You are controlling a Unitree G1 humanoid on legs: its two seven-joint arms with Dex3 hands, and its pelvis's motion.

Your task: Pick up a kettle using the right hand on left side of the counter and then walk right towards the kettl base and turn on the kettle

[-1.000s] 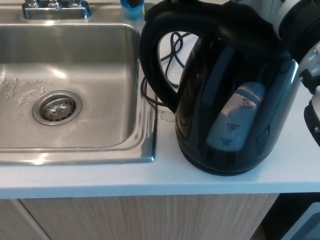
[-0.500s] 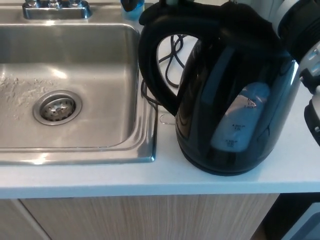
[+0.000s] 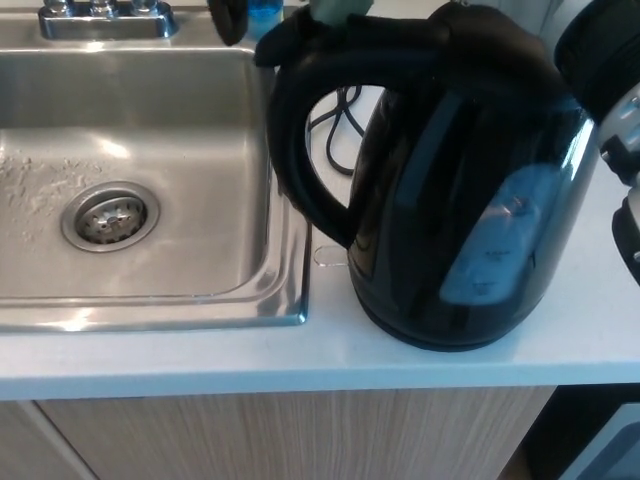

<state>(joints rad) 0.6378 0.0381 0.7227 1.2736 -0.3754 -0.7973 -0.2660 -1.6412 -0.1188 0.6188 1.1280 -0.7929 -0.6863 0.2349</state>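
Observation:
A black electric kettle (image 3: 450,200) with a blue-grey water window stands upright on the white counter (image 3: 330,355), just right of the sink. Its looped handle (image 3: 295,170) faces left, over the sink's rim. Through the loop a black cord (image 3: 340,120) shows on the counter behind. My right hand (image 3: 605,80) is at the top of the kettle's handle. A teal finger pad shows against the handle. My left hand does not show.
A steel sink (image 3: 200,270) with a round drain (image 3: 110,215) fills the left half, with a faucet base (image 3: 100,15) at the back. A blue object (image 3: 265,12) and a dark tip (image 3: 228,18) sit at the top edge. The wooden cabinet front (image 3: 300,435) lies below.
The kettle's top and handle have shifted a little left and toward the camera. A dark tip has appeared at the top edge left of the handle. The view moved slightly.

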